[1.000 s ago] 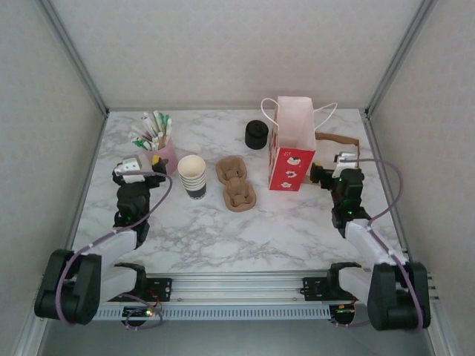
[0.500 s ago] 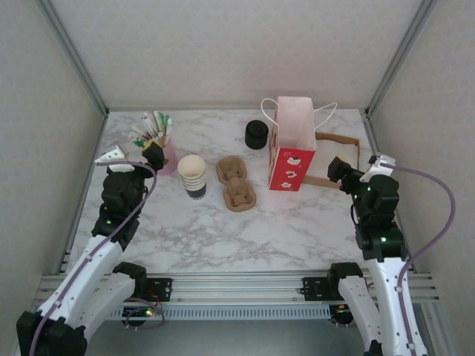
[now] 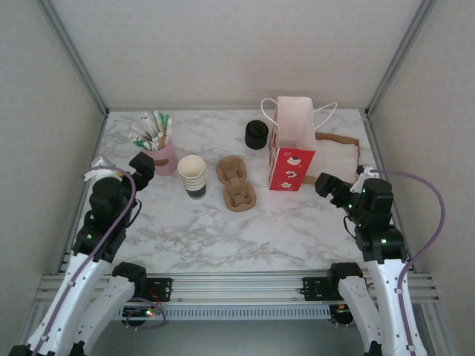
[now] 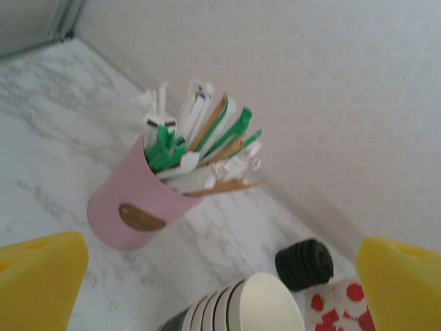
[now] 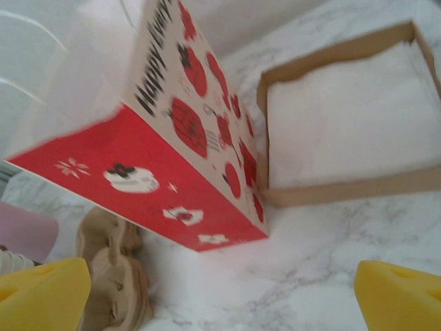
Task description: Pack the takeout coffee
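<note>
1. Well, I cannot tell which cup is the one for the coffee. The paper cups sit one inside another in a stack of cups on the left half of the table.
2. Black lids sit in a short pile near the back, well apart from the cups.
3. Brown cup holders lie just to the right of the stack of cups.
4. Next, a red bag stands up straight with its top open, to the right of the cup holders.
5. A flat brown box with white paper inside lies just beside the bag, on its right.
6. A pink pot full of sticks and packets stands left of the stack of cups.
7. The left gripper hangs near the pink pot. Its jaws are spread wide and hold nothing.
8. The right gripper hangs near the bag and the box. Its jaws are spread wide too, with nothing in them.
</note>
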